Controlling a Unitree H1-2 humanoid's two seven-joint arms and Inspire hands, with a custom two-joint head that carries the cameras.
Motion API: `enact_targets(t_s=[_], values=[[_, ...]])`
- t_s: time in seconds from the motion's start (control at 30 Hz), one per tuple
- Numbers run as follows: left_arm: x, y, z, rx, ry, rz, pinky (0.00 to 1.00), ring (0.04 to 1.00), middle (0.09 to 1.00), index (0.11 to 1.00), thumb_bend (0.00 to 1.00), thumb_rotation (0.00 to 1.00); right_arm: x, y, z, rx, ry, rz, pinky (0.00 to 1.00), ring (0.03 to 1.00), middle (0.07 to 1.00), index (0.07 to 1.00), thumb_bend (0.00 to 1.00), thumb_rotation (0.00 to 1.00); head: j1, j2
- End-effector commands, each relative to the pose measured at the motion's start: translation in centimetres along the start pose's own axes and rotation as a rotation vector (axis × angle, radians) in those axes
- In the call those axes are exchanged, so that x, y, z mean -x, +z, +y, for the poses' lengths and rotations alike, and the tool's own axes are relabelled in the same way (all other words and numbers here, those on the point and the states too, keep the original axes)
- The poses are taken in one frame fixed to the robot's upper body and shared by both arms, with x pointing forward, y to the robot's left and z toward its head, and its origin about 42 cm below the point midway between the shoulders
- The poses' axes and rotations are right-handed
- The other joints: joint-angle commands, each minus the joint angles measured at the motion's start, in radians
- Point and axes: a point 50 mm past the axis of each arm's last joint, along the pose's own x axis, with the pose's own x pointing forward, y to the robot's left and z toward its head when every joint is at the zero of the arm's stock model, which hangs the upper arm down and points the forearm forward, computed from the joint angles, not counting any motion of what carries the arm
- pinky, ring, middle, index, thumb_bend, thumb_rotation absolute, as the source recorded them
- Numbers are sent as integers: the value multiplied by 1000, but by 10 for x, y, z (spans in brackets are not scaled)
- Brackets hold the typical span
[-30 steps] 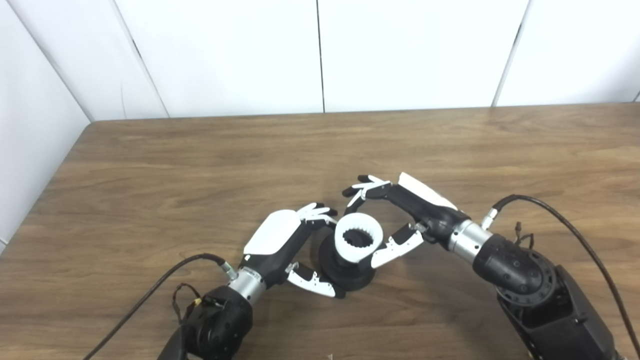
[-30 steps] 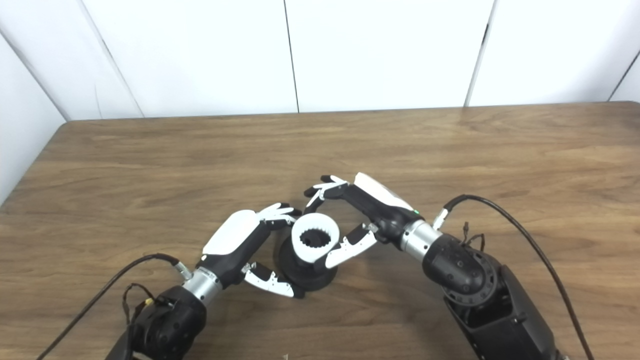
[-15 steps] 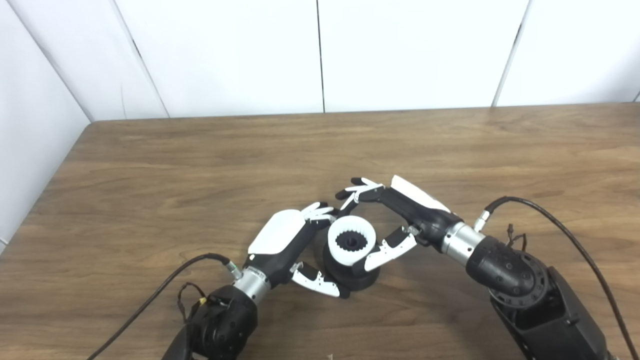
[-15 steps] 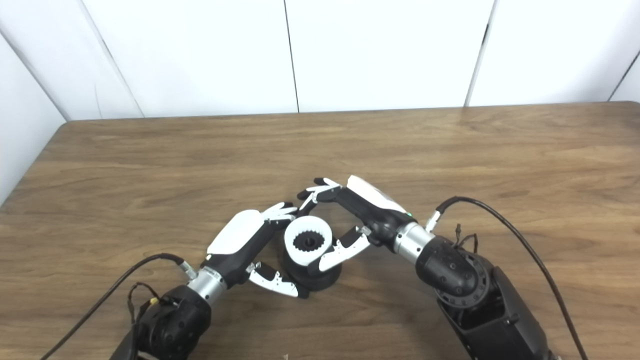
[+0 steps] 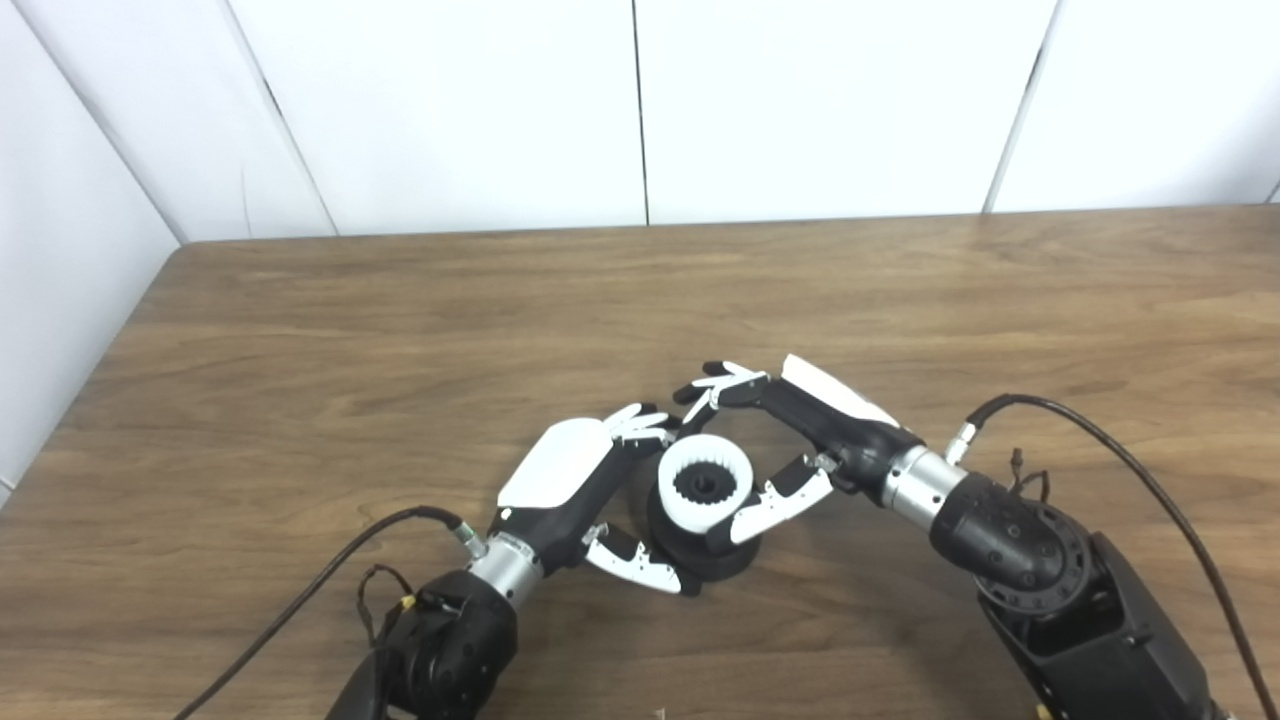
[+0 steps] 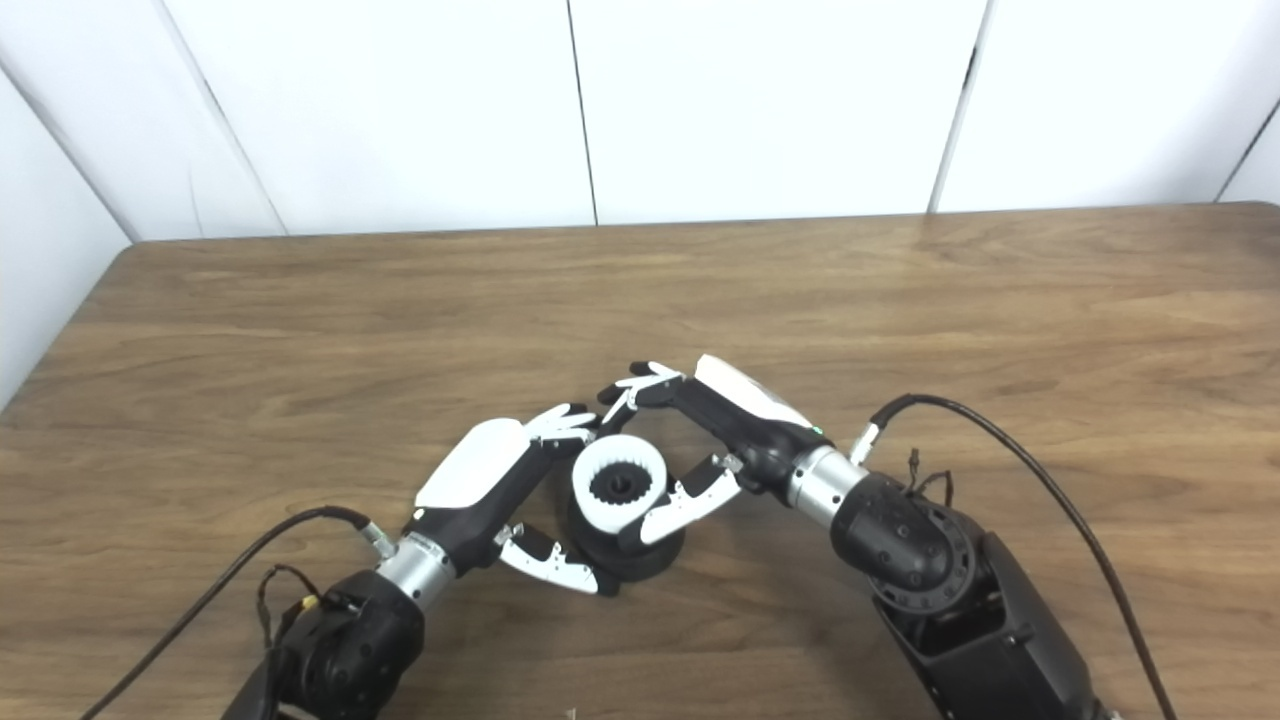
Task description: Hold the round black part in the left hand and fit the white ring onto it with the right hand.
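Left eye view and right eye view show one scene on a wooden table (image 5: 400, 330). Between the two hands stands the black part (image 5: 700, 545), a round piece with a wide base resting on the wood and a toothed core rising from its middle. The left hand (image 5: 575, 490) wraps this part from the left, fingers (image 5: 640, 428) curled over its far side and thumb (image 5: 635, 562) pressed against the near rim of the base, so the part is clamped and, by the look of it, kept from sliding or turning while the ring is worked on. The white ring (image 5: 704, 482) sits on top of the part, around the toothed core, level or nearly so; whether it is fully seated cannot be told from above. The right hand (image 5: 800, 440) reaches in from the right and closes on the ring, fingers (image 5: 715, 385) arched over its far edge and thumb (image 5: 775, 498) against its near right side, a pinch across the diameter that would let the ring be pressed down evenly. Each hand takes its own piece at its own height, and the fingertips of the two nearly meet behind the ring. Judged from this layout, the fitting step is in its last phase, with release not yet made.
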Motion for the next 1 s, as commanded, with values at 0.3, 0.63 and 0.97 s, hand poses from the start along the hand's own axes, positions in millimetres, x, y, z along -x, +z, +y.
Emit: enact_targets(t_s=[0.3,0.63,0.97], values=[[0,4,3,-6,-13,-7,843,949,883,603,791,259,-4,3,-15,35,-29,-47,915,978,847,489,524,154,5,4],[-1,3,6,-7,-8,-10,837,947,874,612,795,266,-5,2,-14,63,-7,-18,887,959,848,636,960,300,5,4],[-1,4,6,-8,-24,21,840,942,869,675,931,349,-5,0,-17,67,4,-10,886,956,858,690,1000,373,5,5]])
